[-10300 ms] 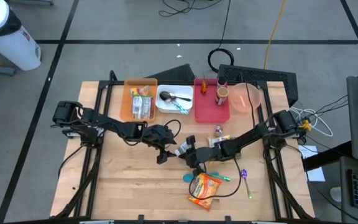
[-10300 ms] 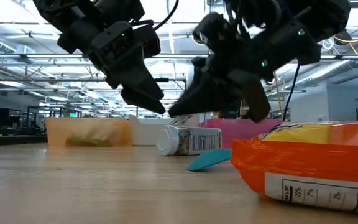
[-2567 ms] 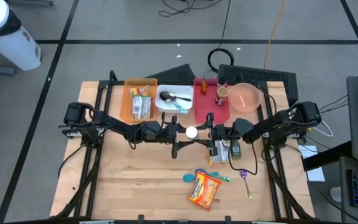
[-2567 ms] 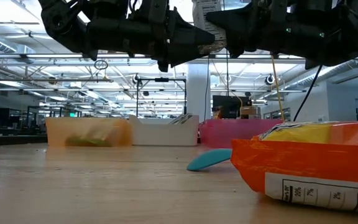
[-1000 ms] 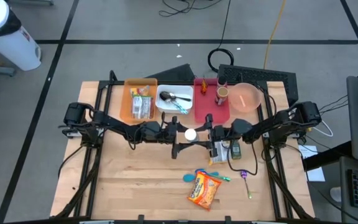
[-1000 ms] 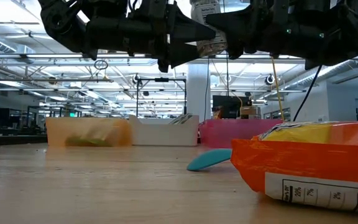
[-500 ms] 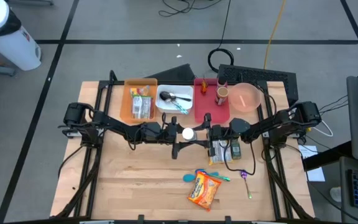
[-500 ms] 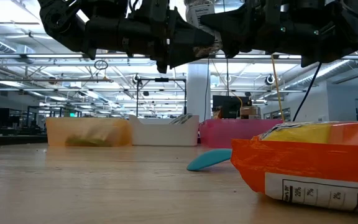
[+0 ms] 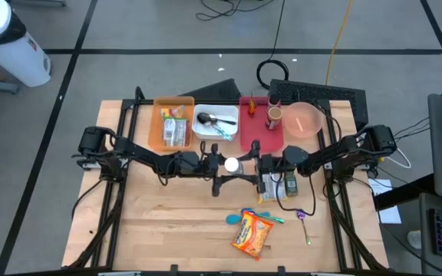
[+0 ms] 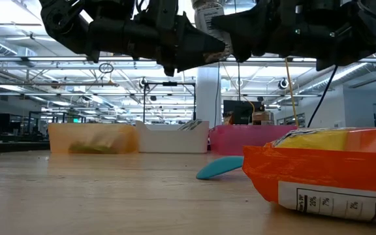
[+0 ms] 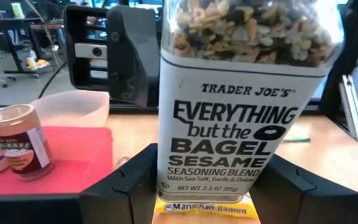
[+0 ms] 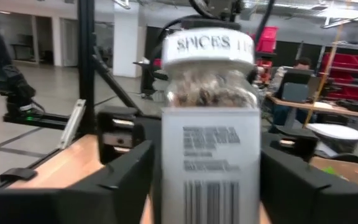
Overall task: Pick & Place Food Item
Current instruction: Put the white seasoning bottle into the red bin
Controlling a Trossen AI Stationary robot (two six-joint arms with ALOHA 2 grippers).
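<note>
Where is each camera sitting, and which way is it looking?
High view: above the table, looking straight down; both arms meet mid-table at the seasoning jar.
Low view: at tabletop height, looking level past the orange snack bag into the room; both arms hang overhead.
Left wrist view: on the left arm, facing the jar's label, the left gripper at its base.
Right wrist view: on the right arm, facing the jar's barcode side, the right gripper around it.
Shared: both wrist views see the same jar from opposite sides.

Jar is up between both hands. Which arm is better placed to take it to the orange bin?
Left, probably: its hand grips the jar at its base, and the orange bin lies on its side; the right hand would reach across.
</note>
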